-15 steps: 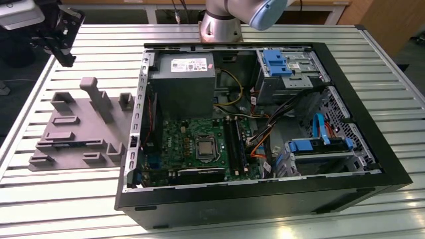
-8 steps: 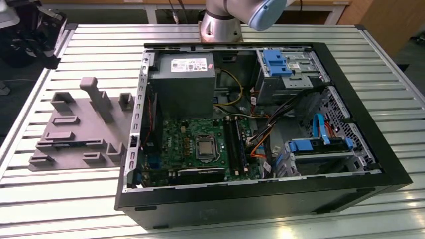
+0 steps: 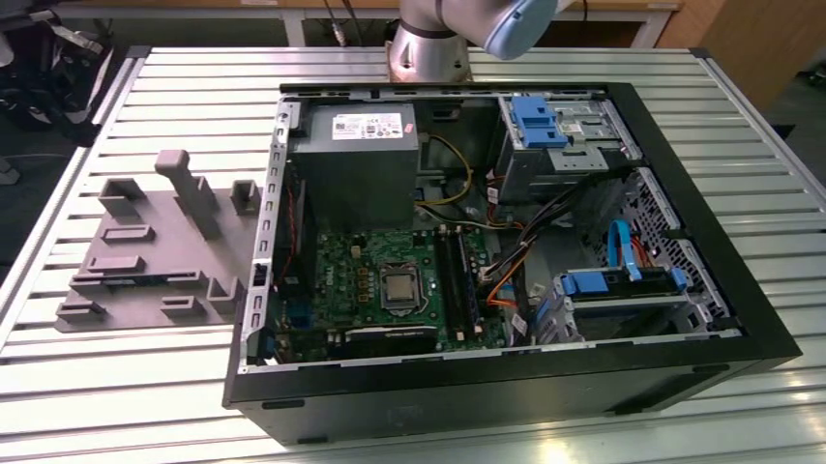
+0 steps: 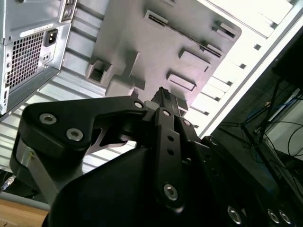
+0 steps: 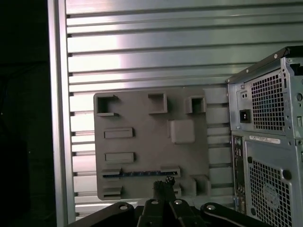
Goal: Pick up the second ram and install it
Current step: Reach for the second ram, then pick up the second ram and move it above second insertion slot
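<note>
second ram point(image 5: 137, 173) lying in gray holder point(image 5: 142, 113), closed hand point(image 5: 165, 181) well above it

Ram point(image 5: 137, 174): long thin dark strip with a blue-green tint and small dark chips in a row. Stands on its long edge, level, in a narrow slot of the grey holder point(image 5: 142, 113), with each end held by a raised block. In the exterior view, shows as a thin bluish line point(image 3: 139, 280) across the holder's near part. Lies to the exterior view's left of the open computer case point(image 3: 516, 387), apart from it. Not lifted, not installed.
</note>
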